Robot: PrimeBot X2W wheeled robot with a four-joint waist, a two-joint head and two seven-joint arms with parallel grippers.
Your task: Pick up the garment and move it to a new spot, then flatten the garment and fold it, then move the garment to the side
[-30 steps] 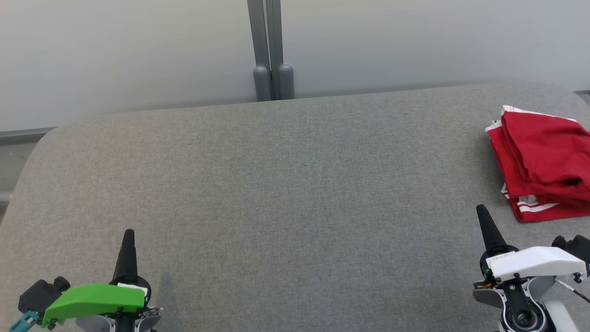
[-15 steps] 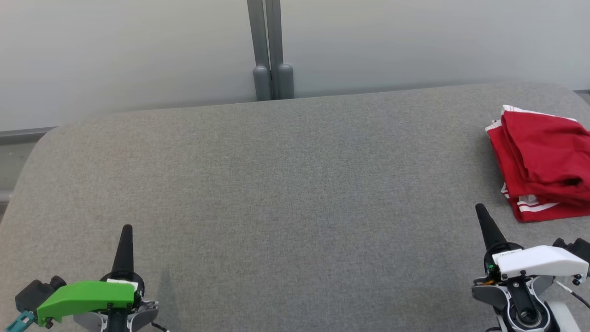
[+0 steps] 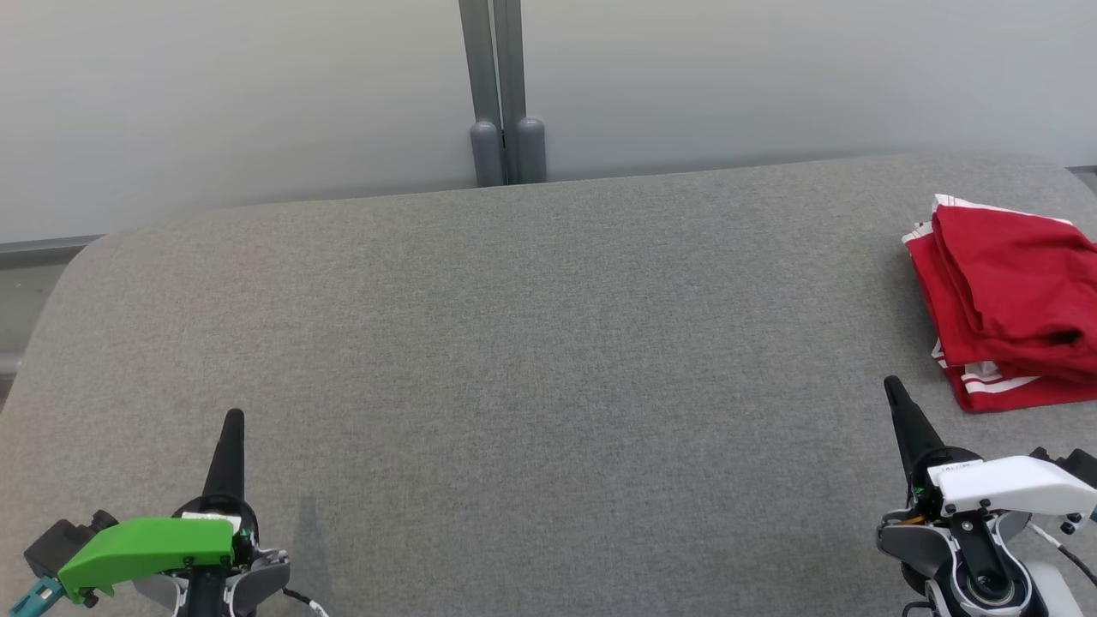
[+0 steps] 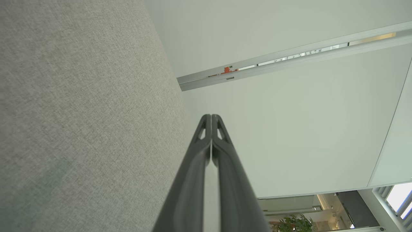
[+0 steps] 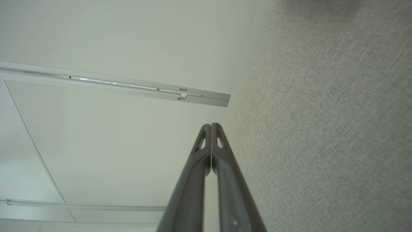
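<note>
The garment (image 3: 1007,300) is red with white stripes and lies folded at the right edge of the grey table (image 3: 531,343), partly cut off by the picture's border. My right gripper (image 3: 891,390) sits at the lower right, below and left of the garment, not touching it. Its fingers (image 5: 210,127) are pressed together with nothing between them. At the lower left my left gripper (image 3: 233,420) is far from the garment. The left gripper's fingertips (image 4: 211,117) also meet, holding nothing.
A pale wall with a grey double post (image 3: 501,94) stands behind the table's far edge. The table's rounded left corner (image 3: 77,266) drops off toward the floor. Grey cloth spreads between the two grippers.
The left gripper has moved slightly up and to the left in the head view, the right one has barely moved. The garment has not moved.
</note>
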